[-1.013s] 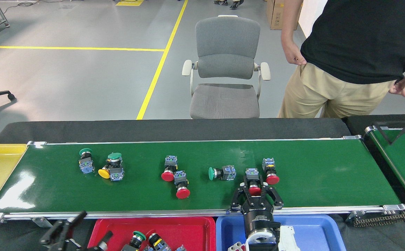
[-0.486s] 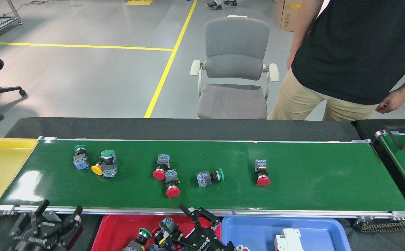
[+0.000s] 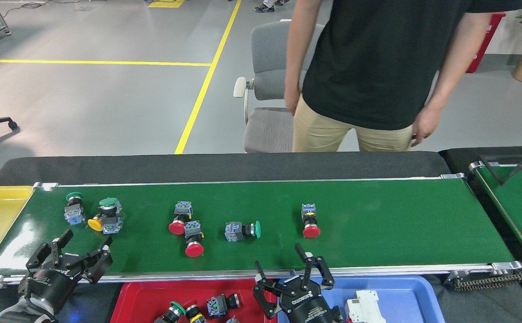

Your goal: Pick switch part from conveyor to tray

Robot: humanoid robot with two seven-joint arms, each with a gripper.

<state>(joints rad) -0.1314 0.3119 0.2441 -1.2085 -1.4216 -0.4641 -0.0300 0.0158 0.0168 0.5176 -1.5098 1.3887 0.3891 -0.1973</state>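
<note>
The conveyor (image 3: 377, 224) fills the middle, glossy and flat. A person (image 3: 368, 67) stands at twelve o'clock, a chair (image 3: 265, 80) behind. The red tray (image 3: 130, 298) sits at six. Both the right claw (image 3: 294, 273) and left claw (image 3: 74, 253) hang open, empty. The nearest switch (image 3: 309, 220) lies at one o'clock of the right claw; it looks light, rigid, smooth-capped, best pinched across its square body.

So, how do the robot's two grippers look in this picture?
Both are black metal. The left gripper has angular linkage bars ending in slim fingers, on a round black body with small white lettering. The right gripper is the same design, also marked with white lettering on its body. Its arm below is black too. A loose cable shows on the left one.
</note>
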